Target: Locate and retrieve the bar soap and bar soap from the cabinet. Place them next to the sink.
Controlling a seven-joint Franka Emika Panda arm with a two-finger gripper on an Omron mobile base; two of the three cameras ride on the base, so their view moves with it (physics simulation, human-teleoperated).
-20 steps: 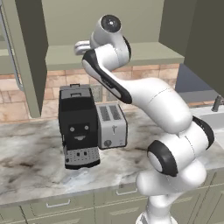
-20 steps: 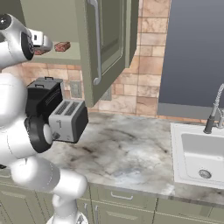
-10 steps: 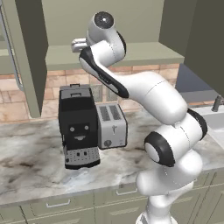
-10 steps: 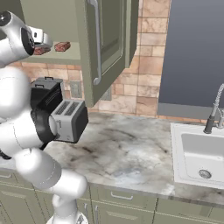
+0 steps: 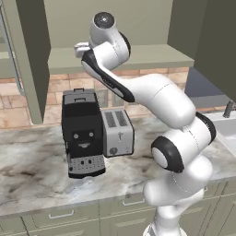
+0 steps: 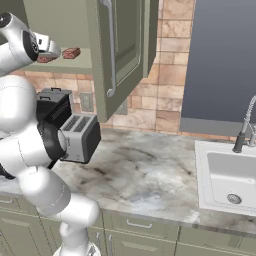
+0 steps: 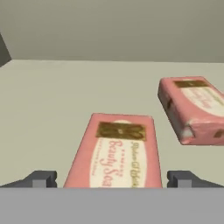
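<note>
Between open hand (image 7: 111, 179) tips, bar soap (image 7: 114, 151).

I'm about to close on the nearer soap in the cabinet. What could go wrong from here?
The gripper is open, one fingertip on each side of the near bar soap, whose width nearly fills the gap; a small offset could push it instead of clamping. The second bar soap lies close, angled, and could get bumped. On retreat, the open cabinet door hangs beside the arm.
</note>
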